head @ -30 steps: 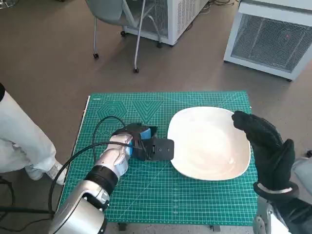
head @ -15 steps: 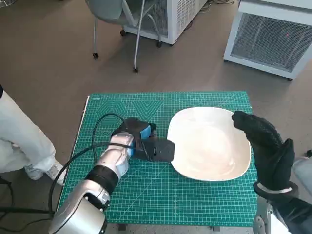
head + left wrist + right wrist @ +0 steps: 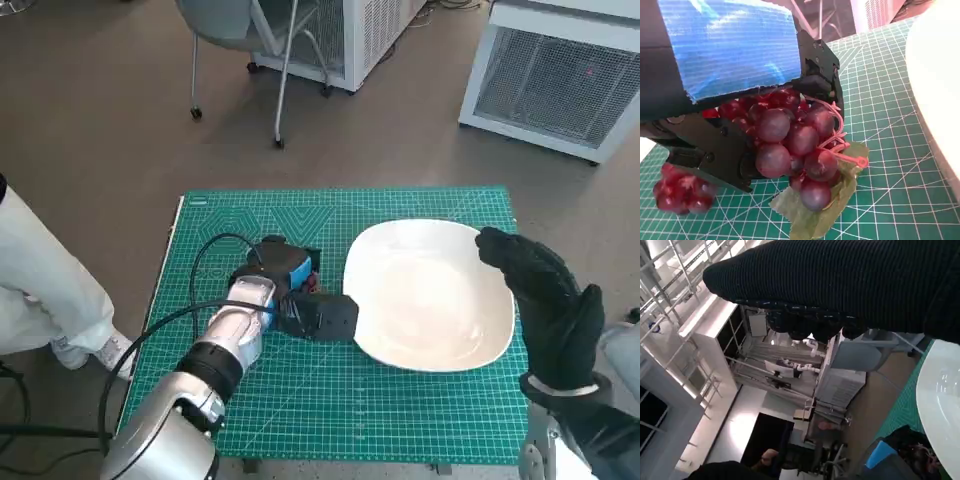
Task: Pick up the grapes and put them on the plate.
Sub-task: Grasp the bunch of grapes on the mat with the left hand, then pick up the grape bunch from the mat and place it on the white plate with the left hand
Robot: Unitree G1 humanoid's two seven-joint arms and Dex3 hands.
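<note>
Gripping stage: the left hand [image 3: 735,70] is closed round the grapes [image 3: 790,145], its black fingers [image 3: 715,155] wrapped on the dark red bunch from both sides.
Grapes: in that hand, just beside the near edge of the plate [image 3: 430,295] but not over it; a green leaf [image 3: 820,215] under the bunch looks to touch the green mat [image 3: 400,420] (so the bunch seems low, barely lifted if at all).
Done: the grasp, judging by how snugly the fingers sit on the fruit.
Left: lifting, carrying the short way across the rim, and letting go; the plate holds nothing yet.
Right hand: the right hand [image 3: 545,300] stands upright at the right edge of the plate, fingers straight and together, holding nothing.
Hidden: in the head view the grapes are mostly covered by the left hand [image 3: 300,290].
Hard to tell: a second small red cluster [image 3: 680,192] shows at the edge of the left wrist view; whether it joins the main bunch cannot be made out.
Cut off: the right wrist view shows mostly glove and room.
</note>
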